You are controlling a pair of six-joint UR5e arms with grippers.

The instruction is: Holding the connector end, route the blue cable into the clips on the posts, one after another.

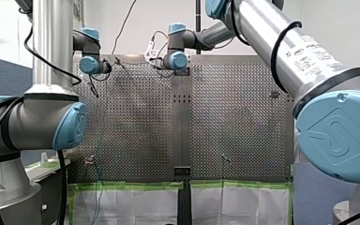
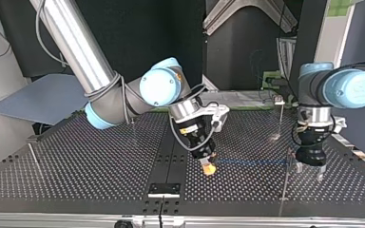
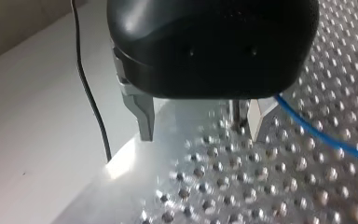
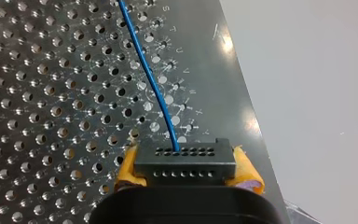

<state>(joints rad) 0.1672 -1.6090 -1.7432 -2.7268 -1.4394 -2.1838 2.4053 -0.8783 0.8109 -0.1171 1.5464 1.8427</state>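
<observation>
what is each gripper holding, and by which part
My right gripper clamps the black connector by its two ends; my left gripper, open, holds nothing.

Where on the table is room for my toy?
Bare: perforated metal table between the thin metal post at the top view's left and black centre strip. Crowded: from my right gripper to my left gripper, along the blue cable.

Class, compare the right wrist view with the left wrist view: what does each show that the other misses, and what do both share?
Only the right wrist view shows the black connector, clamped between the yellow pads of my right tool. Only the left wrist view shows my left tool, its metal fingers open, a thin post beside one finger, and a black wire. Both show the blue cable over the perforated table.
</observation>
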